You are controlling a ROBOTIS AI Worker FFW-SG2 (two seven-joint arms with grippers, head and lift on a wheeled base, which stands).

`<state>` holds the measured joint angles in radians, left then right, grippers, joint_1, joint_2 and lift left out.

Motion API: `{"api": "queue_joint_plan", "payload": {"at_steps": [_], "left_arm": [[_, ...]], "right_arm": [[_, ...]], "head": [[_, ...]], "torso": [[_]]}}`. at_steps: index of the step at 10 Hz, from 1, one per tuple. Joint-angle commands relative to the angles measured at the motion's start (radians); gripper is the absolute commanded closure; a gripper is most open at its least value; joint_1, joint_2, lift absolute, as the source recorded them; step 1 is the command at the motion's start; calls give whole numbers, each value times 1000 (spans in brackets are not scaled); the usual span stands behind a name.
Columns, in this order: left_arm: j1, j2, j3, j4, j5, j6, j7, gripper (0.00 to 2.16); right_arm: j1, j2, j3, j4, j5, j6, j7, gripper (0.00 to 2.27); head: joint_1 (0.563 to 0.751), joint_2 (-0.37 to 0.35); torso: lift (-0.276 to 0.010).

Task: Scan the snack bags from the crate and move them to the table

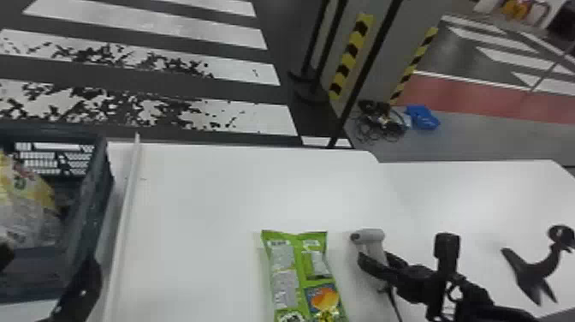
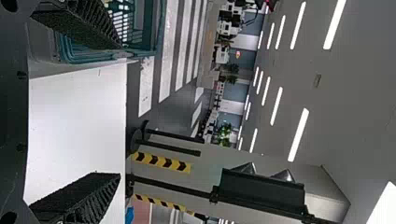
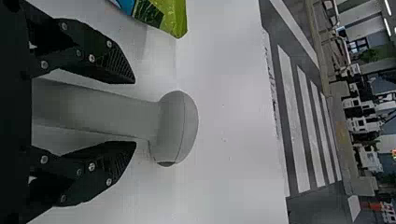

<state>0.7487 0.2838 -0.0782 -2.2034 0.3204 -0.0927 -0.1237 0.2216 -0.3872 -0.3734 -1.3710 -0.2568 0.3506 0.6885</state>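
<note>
While the left pincer (image 1: 48,257) gapes, right pincer (image 1: 378,259) closing about scanner (image 3: 175,128), green bag (image 1: 301,274) near

Around us we have dark floor (image 1: 282,25) painted with broad white stripes (image 1: 149,21) — the nearer ones mottled with black patches. Beyond the white counter (image 1: 214,180), a grey pillar (image 1: 393,55) wears yellow-and-black tape (image 1: 351,55), with black poles (image 1: 366,68) standing near it. By its foot we see tangled cables (image 1: 378,124) beside something blue (image 1: 422,117) on grey floor, and past them a red band (image 1: 470,96) edged in white. In the left wrist view we find a grey ceiling (image 2: 364,70) with rows of bright strip lights (image 2: 335,23) — and, far off, green plants (image 2: 224,133) near blue-grey panels (image 2: 230,120).
</note>
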Motion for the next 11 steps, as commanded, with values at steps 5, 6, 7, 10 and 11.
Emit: {"api": "queue_joint_plan", "payload": {"at_steps": [5,6,7,10,11], "left_arm": [[6,-5,-9,-10,-1,-3,2,9],[-2,-5,-17,-9,-4,-3,6,9],[-9,-5,-26,-7,-12,-3,13,9],[-26,-3,-49,-6,-14,-3,16,9],[-31,-2,-54,-4,-14,-3,16,9]], "right_arm": [[124,28,-62,-260,-42,152,-72,2240],[183,68,-93,-401,-42,195,-138,2240],[236,120,-125,-528,-45,232,-190,2240],[372,237,-133,-796,-68,311,-345,2240],[409,268,-117,-849,-64,318,-400,2240]], "head": [[695,-350],[695,-350],[695,-350],[695,-350],[695,-350]], "torso": [[-95],[-95],[-95],[-95],[-95]]}}
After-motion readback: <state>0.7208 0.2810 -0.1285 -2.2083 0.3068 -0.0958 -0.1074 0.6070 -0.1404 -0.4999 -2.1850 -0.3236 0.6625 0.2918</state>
